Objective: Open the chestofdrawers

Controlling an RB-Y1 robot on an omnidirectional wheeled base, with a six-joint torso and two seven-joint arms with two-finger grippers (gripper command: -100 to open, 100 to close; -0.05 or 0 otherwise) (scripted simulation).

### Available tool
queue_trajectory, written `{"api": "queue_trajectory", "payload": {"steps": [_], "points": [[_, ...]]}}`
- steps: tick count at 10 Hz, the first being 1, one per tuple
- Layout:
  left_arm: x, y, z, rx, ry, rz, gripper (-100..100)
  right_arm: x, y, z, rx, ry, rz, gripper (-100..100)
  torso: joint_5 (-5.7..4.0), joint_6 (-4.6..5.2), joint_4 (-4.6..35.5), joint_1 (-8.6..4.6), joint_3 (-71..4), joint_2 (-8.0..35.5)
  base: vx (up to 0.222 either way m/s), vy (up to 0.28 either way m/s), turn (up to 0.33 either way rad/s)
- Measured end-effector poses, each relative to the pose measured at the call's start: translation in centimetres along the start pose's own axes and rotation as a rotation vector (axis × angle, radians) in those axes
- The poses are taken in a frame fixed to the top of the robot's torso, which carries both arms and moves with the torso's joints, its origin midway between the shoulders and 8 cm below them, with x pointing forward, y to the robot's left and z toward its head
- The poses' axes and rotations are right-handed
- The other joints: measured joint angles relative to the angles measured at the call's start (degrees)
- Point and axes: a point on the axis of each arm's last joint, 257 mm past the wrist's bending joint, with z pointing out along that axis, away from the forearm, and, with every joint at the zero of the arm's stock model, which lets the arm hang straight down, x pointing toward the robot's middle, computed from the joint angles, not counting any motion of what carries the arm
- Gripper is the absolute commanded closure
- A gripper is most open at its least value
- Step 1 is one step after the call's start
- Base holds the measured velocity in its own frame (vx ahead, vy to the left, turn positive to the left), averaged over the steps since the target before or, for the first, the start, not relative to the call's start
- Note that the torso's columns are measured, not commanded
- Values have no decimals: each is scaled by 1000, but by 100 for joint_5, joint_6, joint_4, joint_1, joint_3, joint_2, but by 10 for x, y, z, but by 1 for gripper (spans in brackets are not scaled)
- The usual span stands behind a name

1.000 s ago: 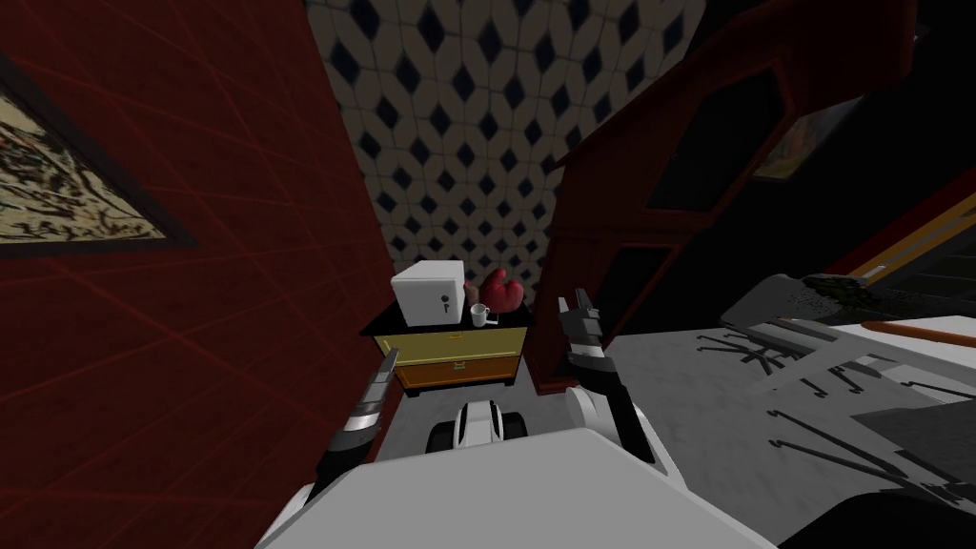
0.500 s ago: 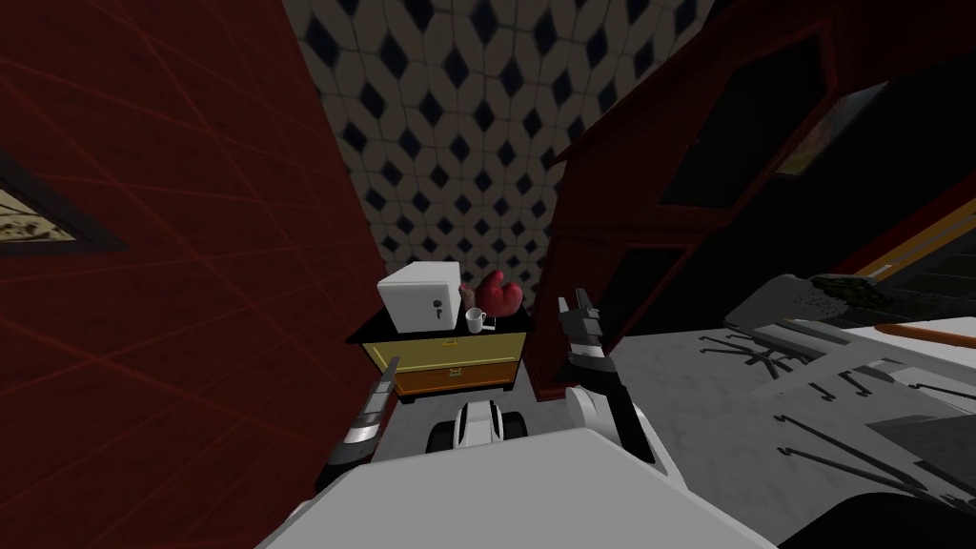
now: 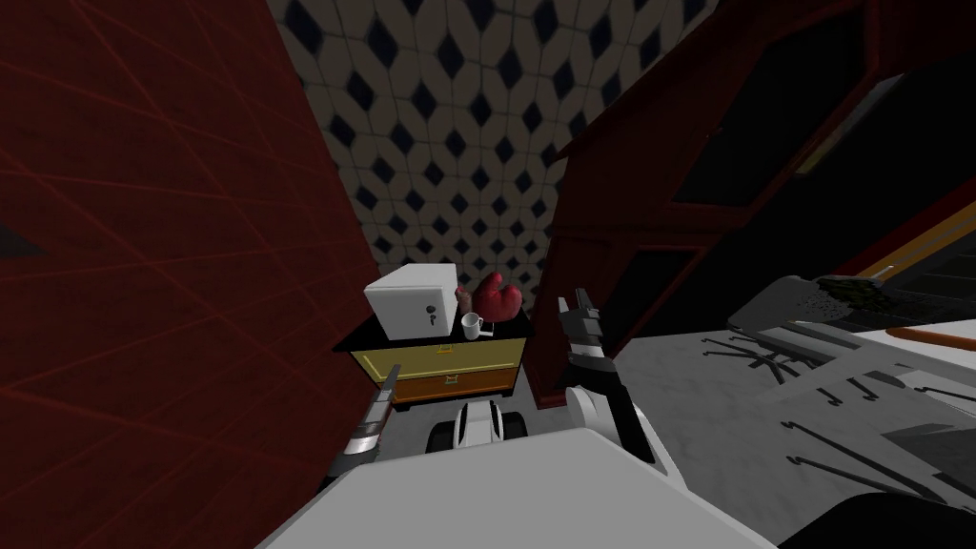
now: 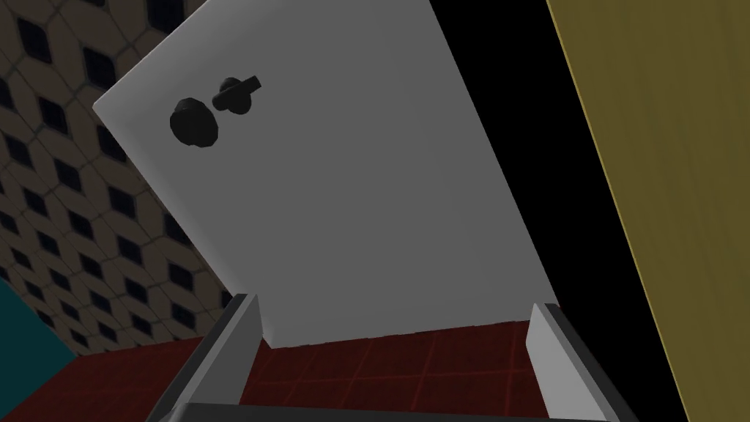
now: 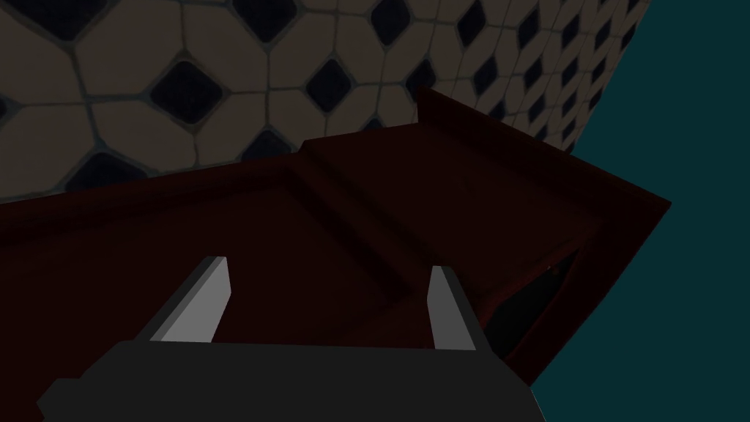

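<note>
Head view, nearest first: the left pincer [image 3: 381, 393] hangs low, close beside the dark red wall [image 3: 172, 248], and the right pincer [image 3: 579, 310] is raised next to the tall dark red cabinet [image 3: 648, 219]. How are the fingers? — Mia

Both pairs are spread wide with nothing between them, going by the wrist views. — Tom

And the target? — Mia

The low chest of drawers [image 3: 434, 367], with a black top, a yellow upper front and an orange-brown lower front, stands ahead on the floor against the red wall. It is well apart from both pincers and both drawers look closed. On its top sit a white box with a dark knob [image 3: 412, 303], a small white mug [image 3: 471, 325] and a pair of red boxing gloves [image 3: 498, 295]. The diamond-patterned wall [image 3: 457, 143] is behind it. — Tom

So this step is the approach. — Mia

I think so. The left arm lines up better, but its wrist view looks at the white box, so I'd lower the aim to the small handle [image 3: 443, 351] in the middle of the yellow front. Keep the fingers apart until they straddle it, then close and pull straight back. The red wall leaves that elbow little room, and the mug stands near the front edge. — Tom
</note>
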Motion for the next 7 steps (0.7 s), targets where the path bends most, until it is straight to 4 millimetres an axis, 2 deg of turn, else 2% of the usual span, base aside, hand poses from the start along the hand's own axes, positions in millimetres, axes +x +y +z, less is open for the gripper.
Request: {"api": "queue_trajectory", "payload": {"steps": [4,7], "points": [[13,15,-15,-29,14,-8,-100,0,0,0,0,0,0,0,0,0,0,0,1,1,77,-32,-9],[26,29,-34,-56,26,-24,-100,0,0,0,0,0,0,0,-1,0,-2,0,-4,-6,100,-46,-7]]}}
